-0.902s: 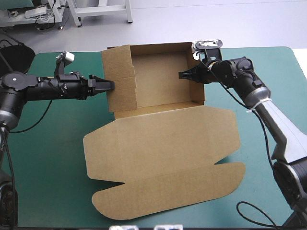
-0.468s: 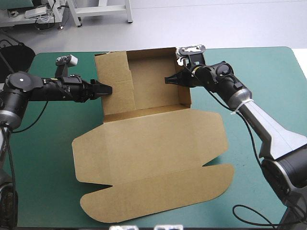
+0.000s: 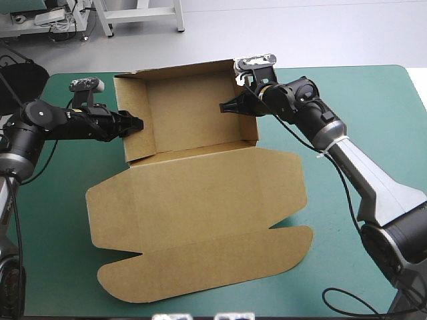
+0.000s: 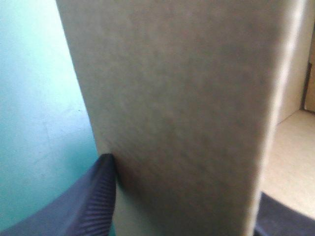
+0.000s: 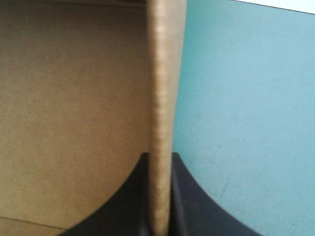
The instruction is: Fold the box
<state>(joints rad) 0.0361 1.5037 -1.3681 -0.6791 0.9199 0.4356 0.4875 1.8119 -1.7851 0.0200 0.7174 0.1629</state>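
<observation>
- Box (image 3: pixel 200 213): a cut sheet of brown board, partly formed. It lies on the left-of-centre part of the table, reaching from near the far edge almost to the near edge.
- Tray (image 3: pixel 193 113): the far part of the box, open, with its far and two side walls standing upright and its floor bare.
- Lid (image 3: pixel 193 267): flat on the cover, joined to the tray's near side. Side flaps are spread out and a rounded flap lies at the near end.
- Left gripper (image 3: pixel 137 123): comes in from the table's left and is closing on the tray's left wall (image 3: pixel 132 117). In the left wrist view one black finger (image 4: pixel 93 201) is at the wall's outer face, and the other shows only as a dark corner on the inner side.
- Right gripper (image 3: pixel 227 107): reaches in from the right and is pinched on the tray's right wall (image 3: pixel 248 100), near its far corner. In the right wrist view the wall stands edge-on between the black fingers (image 5: pixel 197 201), which close tight on either face.
- Table cover (image 3: pixel 373 107): teal-green, visible on the left, right and near sides of the box.
</observation>
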